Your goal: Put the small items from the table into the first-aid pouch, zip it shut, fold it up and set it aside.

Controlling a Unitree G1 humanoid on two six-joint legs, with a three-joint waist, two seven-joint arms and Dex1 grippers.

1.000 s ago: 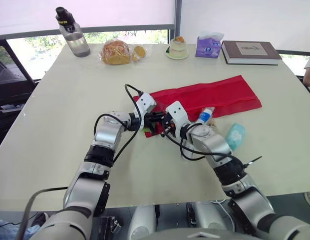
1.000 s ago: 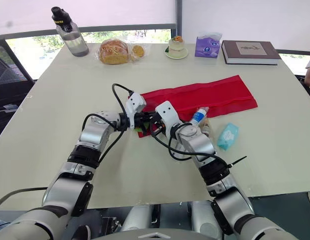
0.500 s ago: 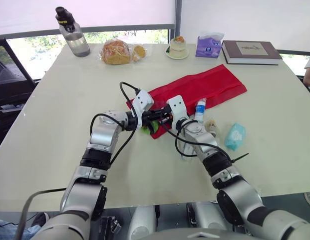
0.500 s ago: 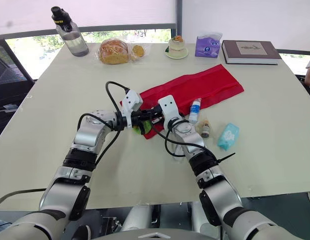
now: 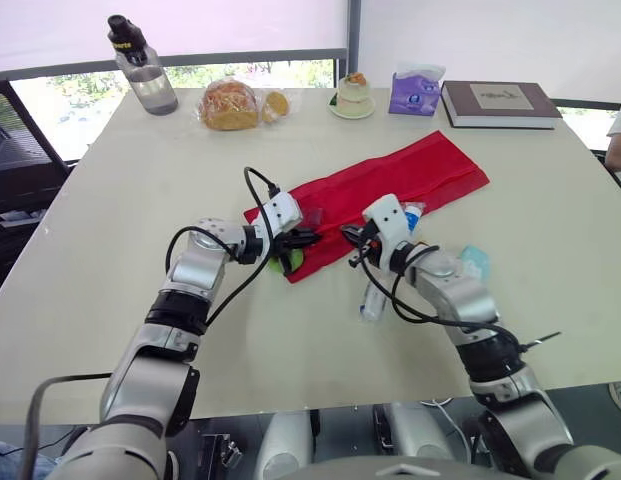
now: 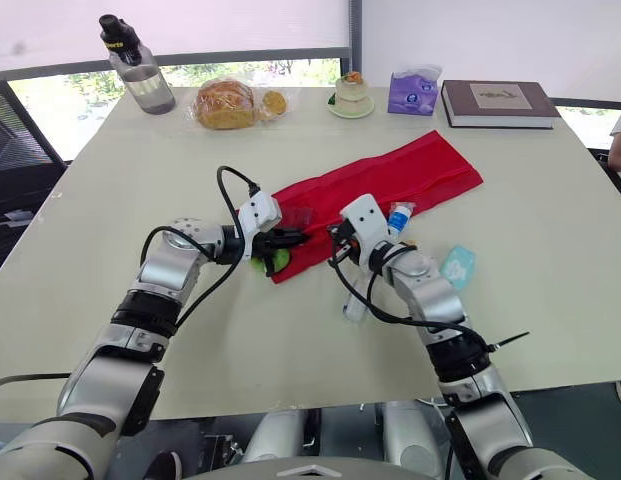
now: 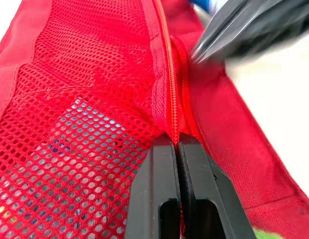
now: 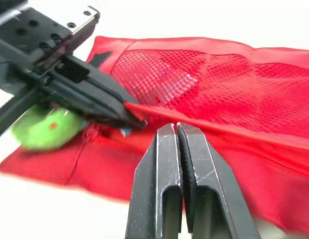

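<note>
In the head view, the long red fabric first-aid pouch lies slantwise on the pale table. The 2 grippers meet at its near end, the left gripper close to the right gripper. A round green item touches that end, and a white tube, a blue-capped bottle and a teal packet wait near the right arm. In the left wrist view, the left jaws are clamped on the pouch's zip edge beside a mesh pocket. In the right wrist view, the right jaws are pressed together at the zip line with nothing visible between them. The step looks like opening the zip. The left pinch should anchor the edge taut while the right finds the slider and draws it low and straight along the teeth.
</note>
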